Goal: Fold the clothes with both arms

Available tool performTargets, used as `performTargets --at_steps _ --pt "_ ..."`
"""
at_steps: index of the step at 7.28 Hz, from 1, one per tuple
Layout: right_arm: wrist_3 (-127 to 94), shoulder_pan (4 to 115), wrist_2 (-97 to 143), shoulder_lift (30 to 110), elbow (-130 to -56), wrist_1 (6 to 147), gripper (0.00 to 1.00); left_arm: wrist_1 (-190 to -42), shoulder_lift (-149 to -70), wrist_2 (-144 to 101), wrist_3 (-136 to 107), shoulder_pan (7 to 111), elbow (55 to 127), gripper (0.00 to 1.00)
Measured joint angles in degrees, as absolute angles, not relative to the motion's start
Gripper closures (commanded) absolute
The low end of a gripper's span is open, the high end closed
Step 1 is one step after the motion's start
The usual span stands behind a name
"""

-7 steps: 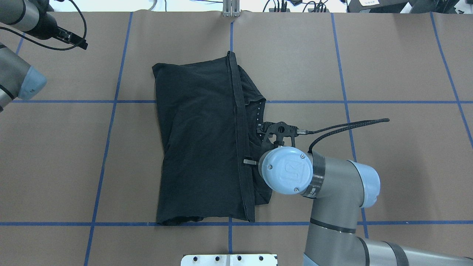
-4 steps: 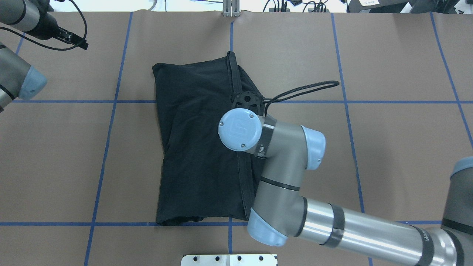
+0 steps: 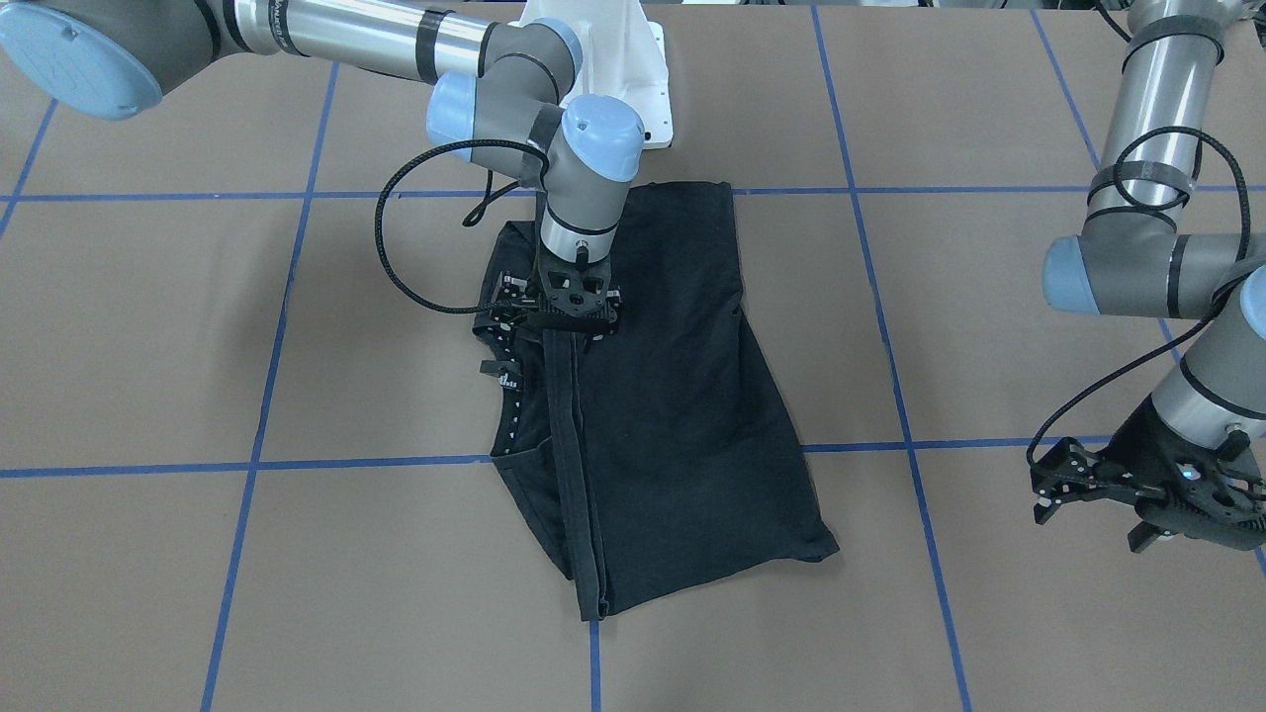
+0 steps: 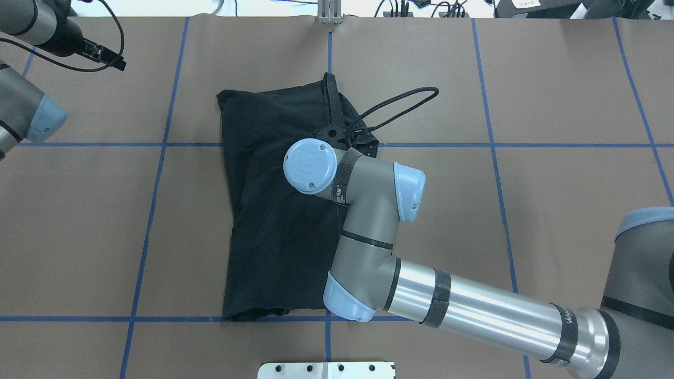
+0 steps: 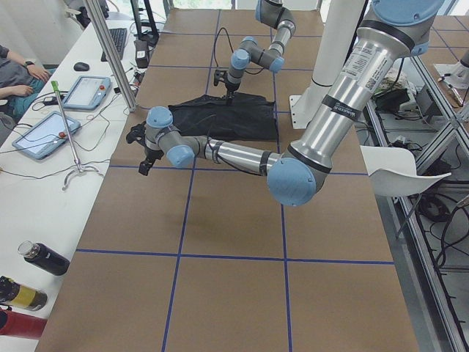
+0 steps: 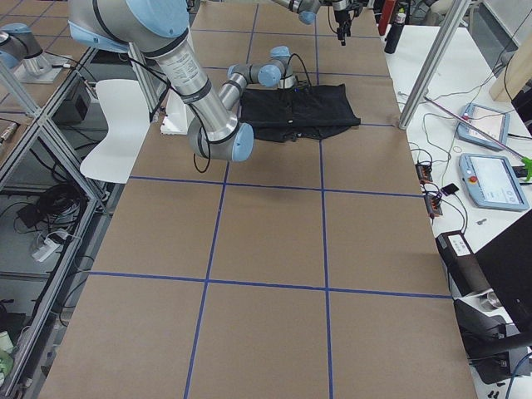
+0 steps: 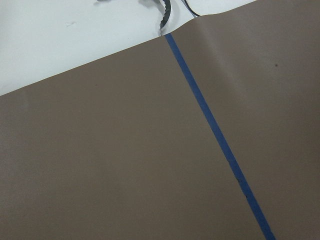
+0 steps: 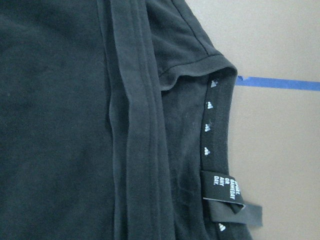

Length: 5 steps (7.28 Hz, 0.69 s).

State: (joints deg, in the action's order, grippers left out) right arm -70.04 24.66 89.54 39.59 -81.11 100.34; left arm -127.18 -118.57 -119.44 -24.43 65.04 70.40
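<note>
Lying near the middle of the table (image 4: 553,79), the black T-shirt (image 4: 274,210) is folded over on itself into a long panel. Its print is not visible. The hem band (image 8: 132,125) runs the length of the panel as a raised double strip. Just beside it, the neckline (image 8: 207,130) and its black label (image 8: 225,192) are exposed. One sleeve edge protrudes past the fold on that same side.

The right gripper (image 3: 572,314) points straight down over the hem band, close to the collar end. Its black fingers are apart, not clamped on fabric. The wrist view shows no fingers.

The left gripper (image 3: 1043,494) hangs over bare paper, well apart from the garment. Its fingers are apart too.

Judgement: a further fold is due, with the right arm placed to take the hem edge.

Risks noted:
- The layers lie stacked at the hem. A shallow pinch may take the top layer only and peel the fold open.
- A deep pinch may take the collar as well and drag it out of line.
- A lift at one point, with the left arm so far off, would probably bunch or skew the panel.
- The right arm's cable loop (image 4: 405,102) hangs over the shirt's edge and could brush or snag it.
</note>
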Motion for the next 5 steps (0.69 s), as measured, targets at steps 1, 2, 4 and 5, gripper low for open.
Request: performTargets --at_steps 1,2,4,5 --pt "-68.7 24.6 89.5 39.5 -81.0 101.9 0.0 -127.2 -118.6 -119.4 -24.4 65.0 70.4 0.0" --pt "-67.9 24.6 89.4 39.4 -80.9 102.7 0.0 -127.2 -118.6 -119.4 -24.4 65.0 70.4 0.0" --pt "-67.6 24.6 89.4 38.8 -80.6 103.0 0.0 -127.2 -118.6 -119.4 -24.4 65.0 70.4 0.0" --pt "-67.6 24.6 89.4 38.6 -80.5 102.9 0.0 -127.2 -118.6 -119.4 -24.4 65.0 70.4 0.0"
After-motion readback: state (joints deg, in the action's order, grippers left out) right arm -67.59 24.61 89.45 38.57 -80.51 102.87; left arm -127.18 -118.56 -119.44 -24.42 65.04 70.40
